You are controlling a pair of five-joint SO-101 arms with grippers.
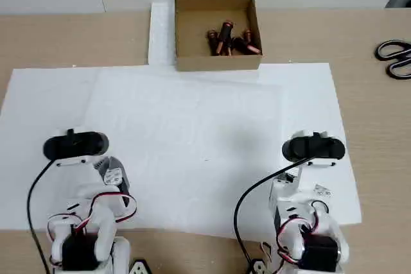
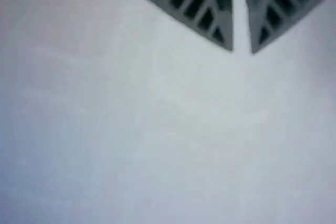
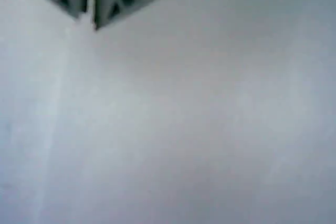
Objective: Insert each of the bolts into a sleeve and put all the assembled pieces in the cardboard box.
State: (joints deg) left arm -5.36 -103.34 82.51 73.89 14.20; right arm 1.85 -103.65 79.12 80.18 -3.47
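From the high view, the box [image 1: 217,62] stands at the far edge of the paper [image 1: 192,126], open at the top. The pieces [image 1: 230,40], copper-coloured bolts in dark sleeves, lie in a small heap inside it, towards its right half. The paper covers most of the table [image 1: 64,36], and scissors [image 1: 395,57] lie on the bare wood well off to the right. One arm [image 1: 83,222] is folded back at the near left corner of the sheet and another [image 1: 308,229] at the near right, both well apart from the box; from here I cannot tell which side is which. In the left wrist view, the left gripper [image 2: 242,50] hangs over plain paper, its jaws brought together with a thin slit between the tips and nothing between them. In the right wrist view, the right gripper [image 3: 89,20] is likewise over plain paper, jaws clenched tip to tip and gripping nothing.
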